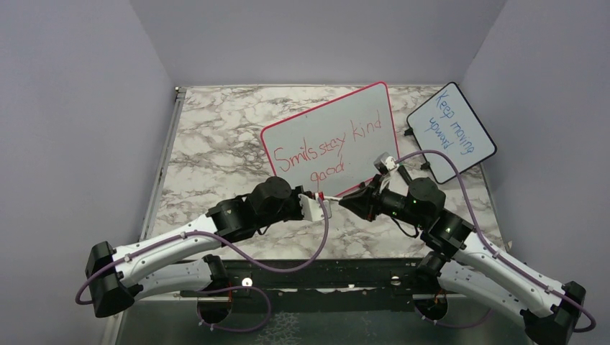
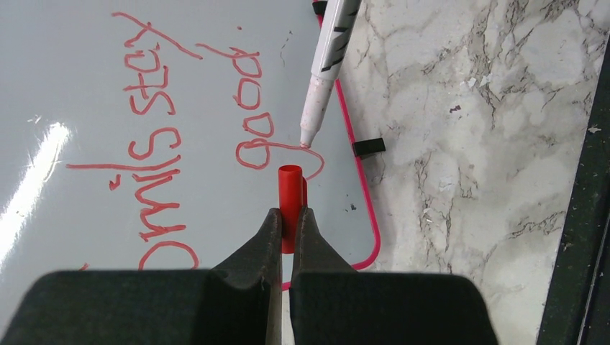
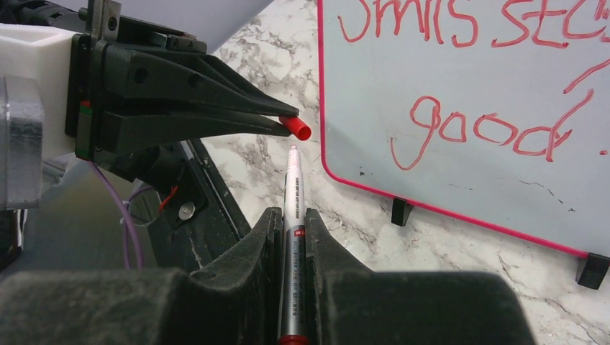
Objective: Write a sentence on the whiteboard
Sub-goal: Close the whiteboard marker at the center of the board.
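Observation:
The whiteboard (image 1: 374, 108) with a red-pink frame lies tilted on the marble table. It bears the red sentence (image 1: 316, 149) "Smils stay kind good", also seen in the left wrist view (image 2: 151, 136) and the right wrist view (image 3: 475, 129). My left gripper (image 2: 288, 213) is shut on a red marker cap (image 2: 290, 190) over the board's near corner. My right gripper (image 3: 291, 213) is shut on a white-and-grey marker (image 3: 293, 208). The marker's bare tip points at the cap (image 3: 296, 128), close to it but apart. In the top view both grippers, left (image 1: 329, 198) and right (image 1: 347, 202), face each other a little apart.
A smaller black-framed board (image 1: 451, 133) with blue writing "Keep moving upward" lies at the right of the whiteboard. The whiteboard's small black feet (image 3: 401, 210) stand on the marble table (image 1: 216, 144). A black rail (image 1: 324, 273) runs along the near edge. Grey walls enclose the table.

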